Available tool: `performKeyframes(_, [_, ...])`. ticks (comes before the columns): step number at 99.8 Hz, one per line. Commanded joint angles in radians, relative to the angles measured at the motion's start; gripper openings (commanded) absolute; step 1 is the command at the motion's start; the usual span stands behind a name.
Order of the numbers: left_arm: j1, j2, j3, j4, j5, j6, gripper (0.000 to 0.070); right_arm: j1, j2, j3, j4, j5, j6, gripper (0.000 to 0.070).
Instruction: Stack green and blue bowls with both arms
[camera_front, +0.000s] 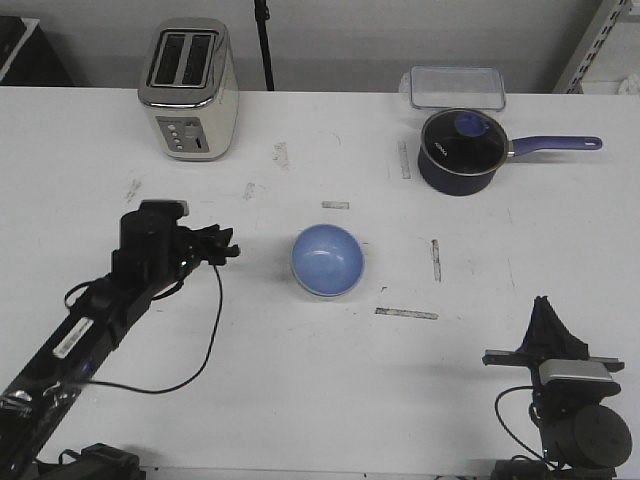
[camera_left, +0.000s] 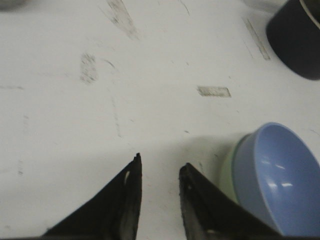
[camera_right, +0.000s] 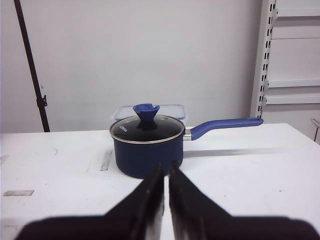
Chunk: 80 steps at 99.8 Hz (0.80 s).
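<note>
Left tool (camera_front: 222, 247) sits left of the blue bowl (camera_front: 327, 260), fingers apart, gripping nothing. We see the blue bowl nested inside the green bowl (camera_left: 228, 167) mid-surface (camera_front: 300, 400), so the stack looks done. We judge both bowls light, rigid, glossy and slippery; the rim is the place to pinch. Right tool (camera_front: 548, 325), right of the bowl and nearer us, nearly closed, empty.

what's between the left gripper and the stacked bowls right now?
Nothing. In the front view only bare white table separates the left gripper from the blue bowl. The left wrist view shows the green bowl under it, beside one finger.
</note>
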<state>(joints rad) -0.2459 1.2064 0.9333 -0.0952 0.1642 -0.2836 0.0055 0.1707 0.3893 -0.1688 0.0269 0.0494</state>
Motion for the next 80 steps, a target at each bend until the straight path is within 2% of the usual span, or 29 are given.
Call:
performKeyframes(1, [0.024, -0.051, -0.072, 0.072, -0.037, 0.121, 0.0112, 0.000, -0.002, 0.002, 0.011, 0.000, 0.002, 0.0009])
performKeyframes(10, [0.070, -0.135, -0.166, 0.126, -0.062, 0.229, 0.0104, 0.000, -0.002, 0.002, 0.011, 0.000, 0.002, 0.0009])
performKeyframes(19, [0.119, -0.212, -0.240, 0.151, -0.063, 0.314, 0.0000, 0.000, -0.002, 0.002, 0.011, 0.000, 0.002, 0.0009])
performKeyframes(29, [0.174, -0.294, -0.309, 0.153, -0.064, 0.369, 0.0001, 0.000, -0.002, 0.002, 0.011, 0.000, 0.002, 0.0009])
performKeyframes(51, [0.248, -0.478, -0.438, 0.195, -0.063, 0.365, 0.0001, 0.000, -0.002, 0.002, 0.011, 0.000, 0.002, 0.0009])
performKeyframes(68, [0.269, -0.644, -0.513, 0.229, -0.063, 0.268, 0.0001, 0.000, -0.002, 0.002, 0.011, 0.000, 0.002, 0.0009])
performKeyframes(80, [0.270, -0.737, -0.534, 0.215, -0.064, 0.264, 0.0001, 0.000, -0.002, 0.002, 0.011, 0.000, 0.002, 0.0009])
